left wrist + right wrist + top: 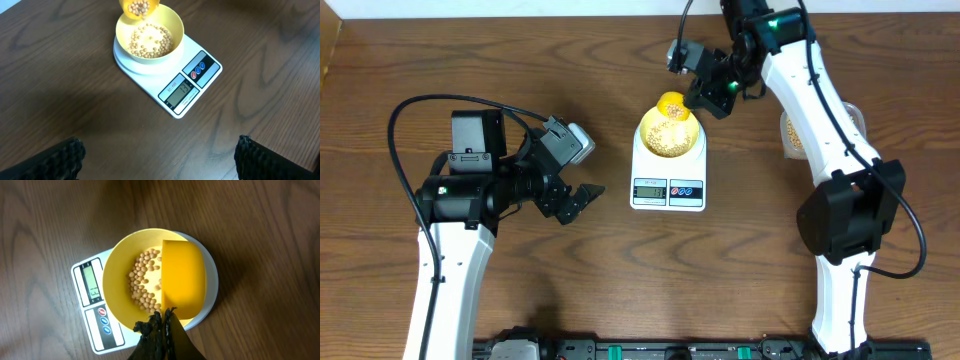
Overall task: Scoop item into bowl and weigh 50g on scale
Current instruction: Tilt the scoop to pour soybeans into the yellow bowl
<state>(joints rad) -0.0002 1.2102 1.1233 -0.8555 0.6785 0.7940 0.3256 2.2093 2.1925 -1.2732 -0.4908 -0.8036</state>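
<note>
We see the scale (668, 170) standing near the middle of the wooden worktop (520, 60), its display (180, 90) and three buttons on the end nearer the robot. The bowl (670, 133) sits on the scale's round platform, at the end away from the display. Beans (148, 41) lie loosely over part of the bowl's bottom, with a bare patch near the centre. Digits show on the display, but we cannot read them with any certainty.

The right tool (708, 95) reaches in from the far right and is closed on the handle end of a yellow scoop (183, 279). In the right wrist view its fingers (167, 335) are pressed together at the scoop's near edge. The scoop hangs over the bowl on the side away from the display, tilted down toward it. In the left wrist view, beans fill its mouth just above the bowl. We cannot tell whether the scoop touches the bowl's rim.

The left tool (582, 200) hovers left of the scale, apart from it and pointing toward it. Its fingers (57, 159) stand wide apart and hold nothing.

To the right of the scale, a clear tub (795, 135) with more beans inside is partly hidden behind the right arm (830, 110).
</note>
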